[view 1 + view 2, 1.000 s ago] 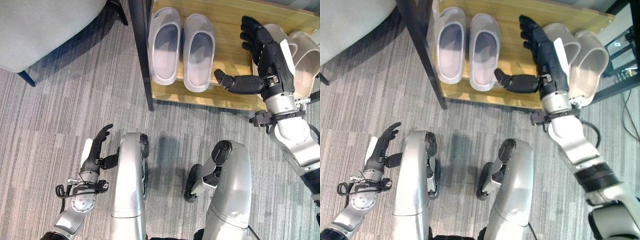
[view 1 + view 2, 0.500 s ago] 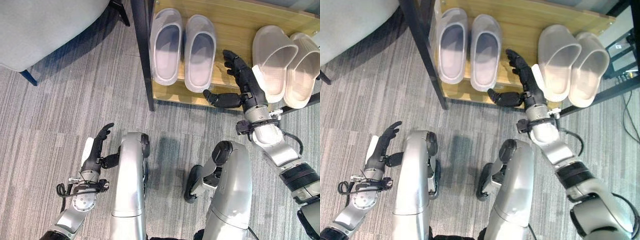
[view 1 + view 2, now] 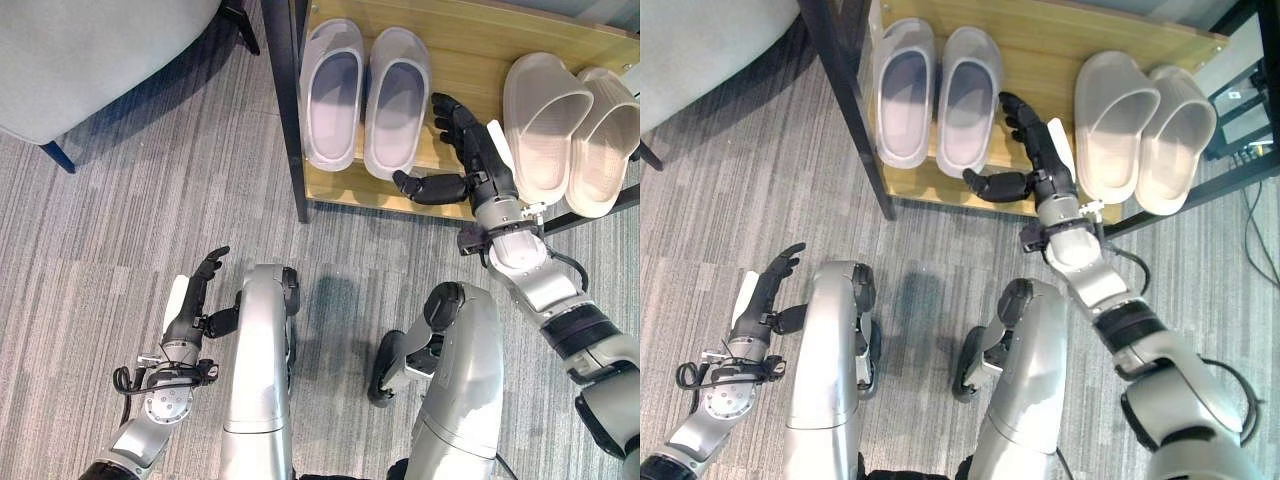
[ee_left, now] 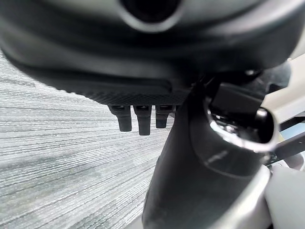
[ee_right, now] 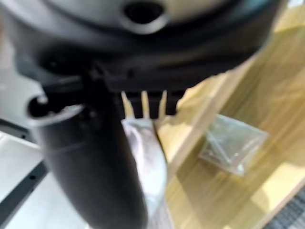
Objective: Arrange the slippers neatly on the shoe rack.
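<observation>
Now the right hand [image 3: 470,160] is seen with fingers spread and thumb out, nothing held, hovering over the bare strip of the shoe rack [image 3: 470,60] between the two pairs. A second ago it was lying over the beige pair at the right end of the shelf; since then it has been pulled back toward the robot and shifted left, so that both beige slippers are uncovered.

The beige pair [image 3: 570,125] is set side by side at the right end, the two touching, heels overhanging the front edge a little; the outer one is angled slightly. The grey pair [image 3: 365,95] is set side by side at the left end, just beside the dark rack post [image 3: 285,100], parallel, toes pointing to the back. The two pairs are well apart.

The left hand [image 3: 195,300] is held low over the carpet [image 3: 120,230], away from the rack, fingers relaxed and straight, nothing in it; no change is noted there.

The withdrawal is read as a release just completed: all four slippers are on the shelf and paired, so the task is judged done or nearly so. At most a small straightening of the right grey slipper and the outer beige one might be left.
</observation>
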{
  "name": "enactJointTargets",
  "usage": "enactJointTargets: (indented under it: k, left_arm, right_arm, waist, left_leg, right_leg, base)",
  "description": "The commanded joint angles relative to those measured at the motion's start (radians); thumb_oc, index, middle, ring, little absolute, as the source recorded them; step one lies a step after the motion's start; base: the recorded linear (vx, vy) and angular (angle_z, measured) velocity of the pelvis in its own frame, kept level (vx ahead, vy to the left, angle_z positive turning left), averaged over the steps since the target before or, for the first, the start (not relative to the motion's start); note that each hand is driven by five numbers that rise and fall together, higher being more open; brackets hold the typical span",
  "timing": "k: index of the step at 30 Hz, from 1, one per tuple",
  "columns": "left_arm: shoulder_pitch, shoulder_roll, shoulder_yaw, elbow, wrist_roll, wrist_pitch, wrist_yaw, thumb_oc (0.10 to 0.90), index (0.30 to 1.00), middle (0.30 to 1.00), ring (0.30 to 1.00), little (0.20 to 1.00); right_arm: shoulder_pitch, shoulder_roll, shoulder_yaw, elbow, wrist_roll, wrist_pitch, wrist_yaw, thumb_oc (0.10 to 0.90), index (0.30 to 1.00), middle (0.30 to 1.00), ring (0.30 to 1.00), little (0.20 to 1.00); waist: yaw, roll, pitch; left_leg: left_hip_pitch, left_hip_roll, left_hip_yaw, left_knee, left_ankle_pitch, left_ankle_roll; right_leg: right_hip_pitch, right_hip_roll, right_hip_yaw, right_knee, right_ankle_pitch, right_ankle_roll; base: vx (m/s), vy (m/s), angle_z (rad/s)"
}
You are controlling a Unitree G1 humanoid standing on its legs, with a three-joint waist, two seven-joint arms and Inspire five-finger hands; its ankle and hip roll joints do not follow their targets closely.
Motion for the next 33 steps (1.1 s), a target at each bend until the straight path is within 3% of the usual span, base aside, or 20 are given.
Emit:
enactJointTargets:
  k: [1, 9, 11, 15, 20, 28, 29, 30, 31, 33]
  left_arm:
    - [-0.046, -0.007, -0.088, -0.131, -0.003, -0.101, 0.0, 0.8, 0.9, 0.9, 0.9, 0.9]
    - [-0.039, -0.007, -0.069, -0.132, 0.008, -0.097, 0.004, 0.8, 0.9, 0.9, 0.9, 0.9]
    - [-0.028, -0.013, -0.06, -0.137, 0.017, -0.094, 0.008, 0.8, 0.9, 0.9, 0.9, 0.9]
    - [-0.026, -0.029, -0.038, -0.129, 0.029, -0.081, 0.018, 0.8, 0.9, 0.9, 0.9, 0.9]
    - [0.004, -0.032, -0.014, -0.149, 0.022, -0.08, 0.001, 0.8, 0.9, 0.9, 0.9, 0.9]
    - [0.028, -0.049, 0.025, -0.165, 0.02, -0.082, 0.016, 0.8, 0.9, 0.9, 0.9, 0.9]
    - [0.055, -0.074, 0.057, -0.159, 0.045, -0.077, 0.029, 0.8, 0.9, 0.9, 0.9, 0.9]
    - [0.055, -0.075, 0.055, -0.159, 0.047, -0.078, 0.03, 0.8, 0.9, 0.9, 0.9, 0.9]
    - [0.063, -0.089, 0.075, -0.156, 0.068, -0.08, 0.054, 0.8, 0.9, 0.9, 0.9, 0.9]
    - [0.062, -0.092, 0.076, -0.158, 0.082, -0.081, 0.073, 0.8, 0.9, 0.9, 0.9, 0.9]
  right_arm:
    - [-0.166, 0.015, 0.013, 0.021, 0.011, -0.038, -0.011, 0.8, 0.9, 0.9, 0.9, 0.9]
    - [-0.135, -0.016, 0.014, -0.077, -0.011, -0.032, 0.0, 0.8, 0.9, 0.9, 0.9, 0.9]
    - [-0.079, -0.047, -0.029, -0.145, -0.047, -0.026, -0.015, 0.8, 0.9, 0.9, 0.9, 0.9]
    - [0.062, -0.02, -0.235, -0.222, -0.039, -0.055, -0.111, 0.8, 0.9, 0.9, 0.9, 0.9]
    - [0.163, -0.004, -0.358, -0.324, -0.078, -0.09, -0.161, 0.8, 0.9, 0.9, 0.9, 0.9]
    - [0.269, -0.018, -0.414, -0.519, -0.143, -0.109, -0.152, 0.8, 0.9, 0.9, 0.9, 0.9]
    - [0.357, -0.069, -0.483, -0.683, -0.385, -0.086, -0.181, 0.8, 0.9, 0.9, 0.9, 0.9]
    - [0.368, -0.066, -0.488, -0.695, -0.397, -0.079, -0.186, 0.8, 0.9, 0.9, 0.9, 0.9]
    - [0.426, -0.076, -0.532, -0.766, -0.503, -0.06, -0.21, 0.8, 0.9, 0.9, 0.9, 0.9]
    - [0.458, -0.065, -0.554, -0.801, -0.524, -0.055, -0.221, 0.8, 0.9, 0.9, 0.9, 0.9]
  waist:
    - [0.061, 0.019, -0.04]
    - [0.058, 0.012, -0.04]
    - [0.052, 0.005, -0.04]
    - [0.029, -0.009, -0.04]
    - [0.013, -0.01, -0.04]
    - [0.005, -0.014, -0.04]
    - [-0.012, -0.023, -0.04]
    - [-0.011, -0.023, -0.04]
    - [-0.019, -0.027, -0.04]
    - [-0.018, -0.026, -0.04]
  left_leg:
    - [-0.017, -0.008, -0.079, -0.065, -0.019, -0.01]
    - [-0.017, -0.008, -0.081, -0.064, -0.015, -0.011]
    - [-0.017, -0.01, -0.08, -0.064, -0.016, -0.01]
    - [-0.017, -0.012, -0.074, -0.064, -0.015, -0.005]
    - [-0.017, -0.015, -0.066, -0.06, -0.01, -0.003]
    - [-0.017, -0.019, -0.067, -0.058, -0.003, -0.004]
    - [-0.017, -0.023, -0.069, -0.056, 0.0, -0.005]
    - [-0.017, -0.024, -0.068, -0.056, 0.0, -0.005]
    - [-0.017, -0.026, -0.071, -0.054, 0.004, -0.006]
    - [-0.017, -0.03, -0.073, -0.053, 0.007, -0.006]
  right_leg:
    - [-0.025, -0.006, 0.076, -0.024, 0.009, -0.005]
    - [-0.025, -0.006, 0.078, -0.024, 0.012, -0.005]
    - [-0.025, -0.008, 0.078, -0.026, 0.013, -0.004]
    - [-0.025, -0.002, 0.08, -0.028, 0.016, -0.002]
    - [-0.025, 0.007, 0.077, -0.025, 0.016, -0.005]
    - [-0.025, 0.01, 0.081, -0.018, 0.012, -0.004]
    - [-0.025, 0.014, 0.081, -0.015, 0.007, -0.005]
    - [-0.025, 0.013, 0.082, -0.015, 0.006, -0.005]
    - [-0.025, 0.015, 0.08, -0.011, 0.006, -0.005]
    - [-0.025, 0.015, 0.08, -0.008, 0.005, -0.005]
  base:
    - [-0.01, 0.007, -0.05]
    - [0.0, 0.0, -0.01]
    - [0.0, 0.0, 0.0]
    - [0.0, 0.0, 0.01]
    - [0.0, 0.0, 0.0]
    - [0.0, -0.004, 0.0]
    - [0.0, 0.0, 0.0]
    - [0.01, -0.039, 0.08]
    - [0.0, -0.014, 0.09]
    - [0.0, -0.007, 0.03]
